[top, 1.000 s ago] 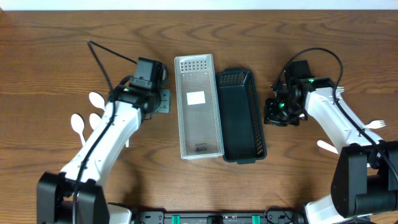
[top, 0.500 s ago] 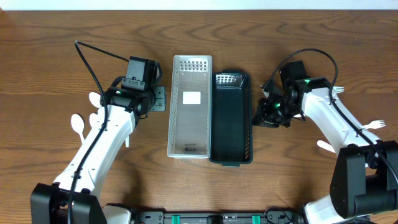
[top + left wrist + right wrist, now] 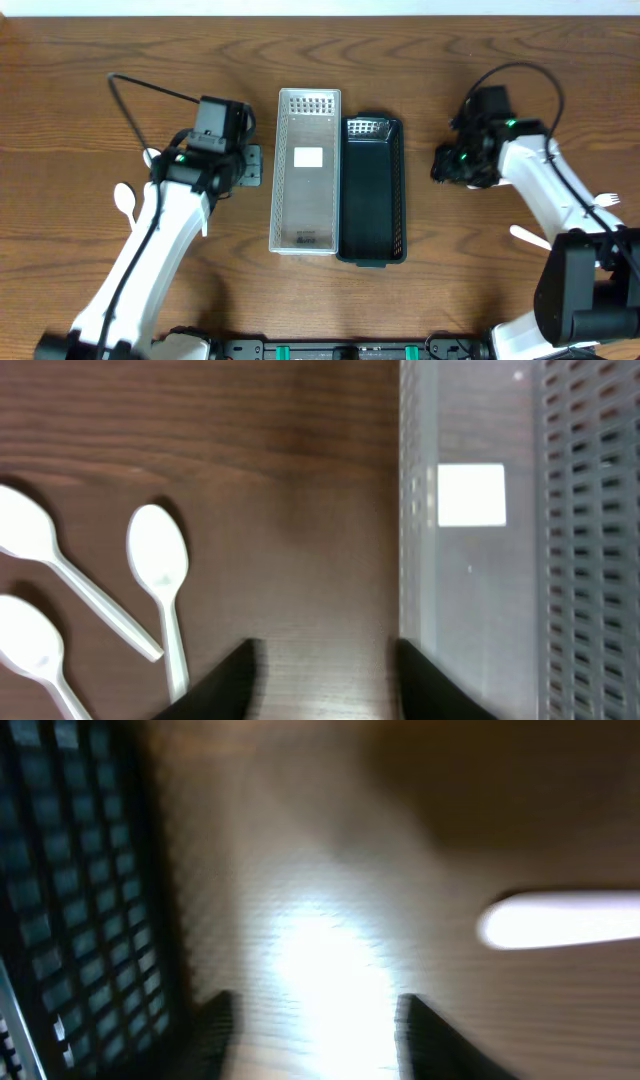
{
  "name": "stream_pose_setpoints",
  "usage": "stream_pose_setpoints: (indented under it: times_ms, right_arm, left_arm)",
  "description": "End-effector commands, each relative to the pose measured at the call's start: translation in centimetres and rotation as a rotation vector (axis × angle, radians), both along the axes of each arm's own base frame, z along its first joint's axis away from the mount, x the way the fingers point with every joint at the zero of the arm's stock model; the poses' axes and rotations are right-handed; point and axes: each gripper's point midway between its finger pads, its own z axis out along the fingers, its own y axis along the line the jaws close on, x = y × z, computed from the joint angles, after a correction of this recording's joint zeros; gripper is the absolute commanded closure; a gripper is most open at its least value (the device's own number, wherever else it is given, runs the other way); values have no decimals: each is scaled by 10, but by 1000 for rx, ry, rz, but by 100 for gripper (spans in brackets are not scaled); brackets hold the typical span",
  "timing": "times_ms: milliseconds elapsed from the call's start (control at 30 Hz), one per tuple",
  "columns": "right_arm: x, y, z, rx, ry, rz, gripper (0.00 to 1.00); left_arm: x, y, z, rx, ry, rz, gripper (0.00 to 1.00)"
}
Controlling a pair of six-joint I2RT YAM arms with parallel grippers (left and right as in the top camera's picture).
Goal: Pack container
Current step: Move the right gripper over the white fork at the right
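A clear perforated container (image 3: 305,170) lies lengthwise mid-table, a white label on its floor, with a black mesh container (image 3: 372,190) touching its right side. Both look empty. My left gripper (image 3: 250,166) hovers just left of the clear container (image 3: 480,560), open over bare wood (image 3: 325,675), its right finger by the container's wall. My right gripper (image 3: 445,166) sits a little right of the black container (image 3: 80,900), apart from it, open with nothing between its fingers (image 3: 315,1030). This view is blurred.
White plastic spoons (image 3: 125,198) lie left of my left arm; three show in the left wrist view (image 3: 160,560). White forks (image 3: 605,200) lie at the right edge, with another white utensil (image 3: 528,236) below and one blurred (image 3: 560,920).
Both grippers were shut and now stand open. The two containers slid left, then stopped. My right gripper pulled away to the right; the left drew back slightly.
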Motion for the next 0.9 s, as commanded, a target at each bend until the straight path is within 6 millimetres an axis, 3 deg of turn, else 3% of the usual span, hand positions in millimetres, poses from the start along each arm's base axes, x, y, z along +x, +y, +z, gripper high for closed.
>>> stream_pose_setpoints:
  times_ms: [0,100,167,300,367,500,700,800,867]
  right_arm:
    - [34,-33,39,-113,-124,84,32]
    - [49,-69,73,-227,-168,26,20]
    - [54,-98,98,-294,-194,-74,3]
    - [49,-140,132,-302,-206,-366,1]
    - [44,-151,137,-304,-199,-379,1]
    - [41,-151,133,-318,-188,39,1]
    - [35,-155,130,-399,-177,429,1]
    - [38,-140,130,-418,-233,803,4]
    - [40,-137,130,-439,-250,933,7]
  left_arm:
    - [-8,6,30,-3,-71,13,38]
    - [-20,9,43,-9,-92,13,19]
    - [-27,11,51,-18,-106,24,7]
    - [-35,13,59,-54,-118,75,1]
    - [-35,13,59,-69,-117,99,1]
    - [-35,13,59,-77,-113,112,2]
    - [-35,13,59,-76,-113,112,2]
    - [-35,13,59,-76,-113,112,2]
    - [-35,13,59,-76,-113,111,2]
